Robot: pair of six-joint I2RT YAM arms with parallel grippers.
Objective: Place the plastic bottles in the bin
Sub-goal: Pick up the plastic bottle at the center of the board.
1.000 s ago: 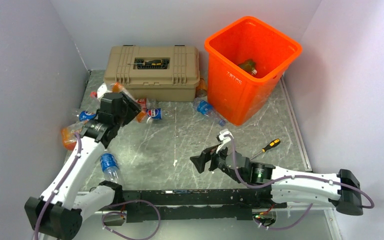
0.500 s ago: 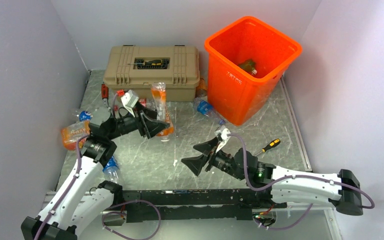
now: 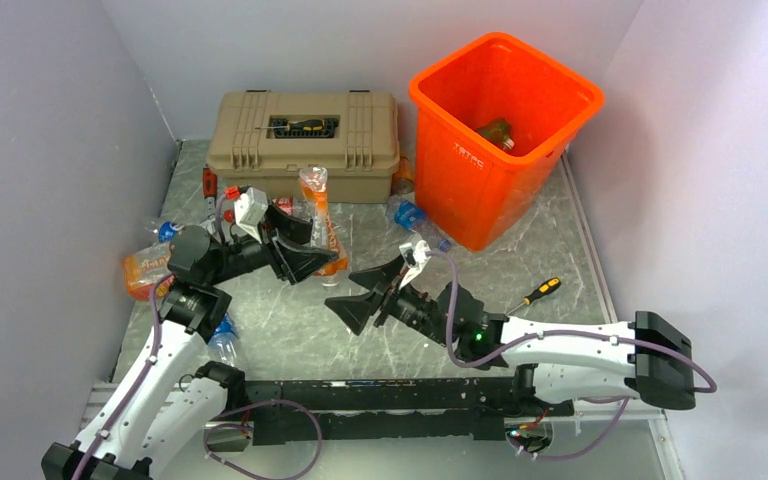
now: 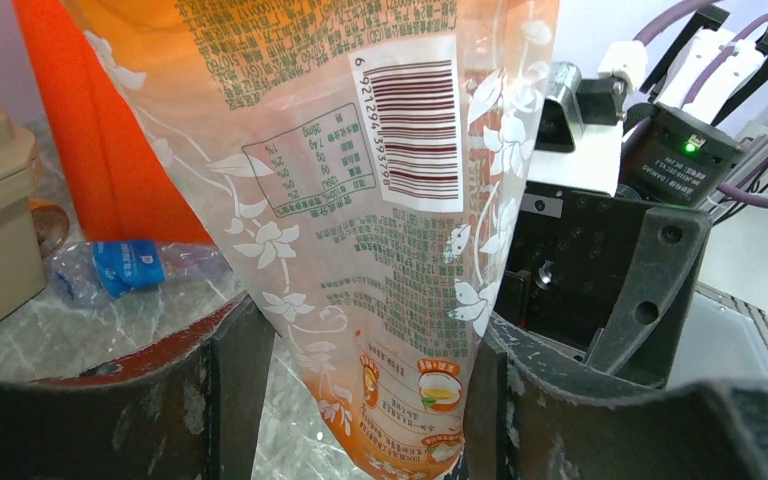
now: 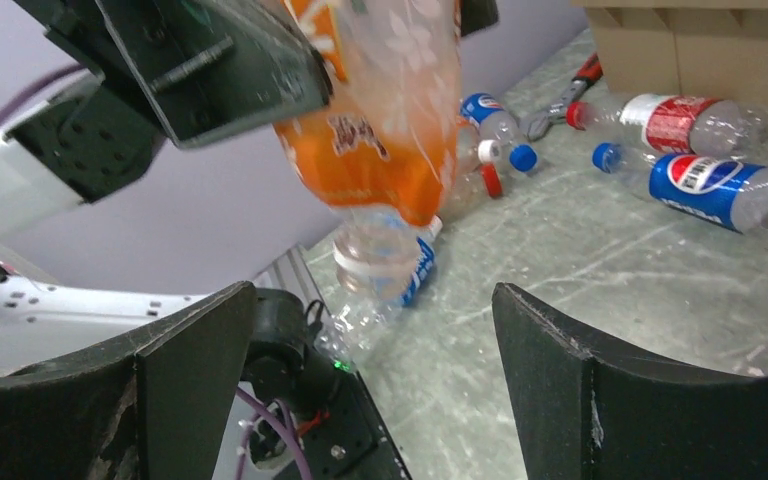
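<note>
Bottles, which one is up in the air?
The big orange-wrapped bottle, clamped by the left gripper in its jaws. The Pepsi bottle and red-label bottle lie on the table.

The tan latched plastic toolbox sits far left on the grey marbled desk, the tall square orange plastic bin to its right. One crushed bottle lies in the bin; a clear blue-labelled bottle lies on the desk between the two. A yellow-handled screwdriver lies nearer, right of the middle. Before the toolbox, a large orange-wrapped plastic bottle stands upright between the fingers of the left gripper; the right gripper sits just right of it, fingers spread. Other crushed bottles lie along the left edge.
</note>
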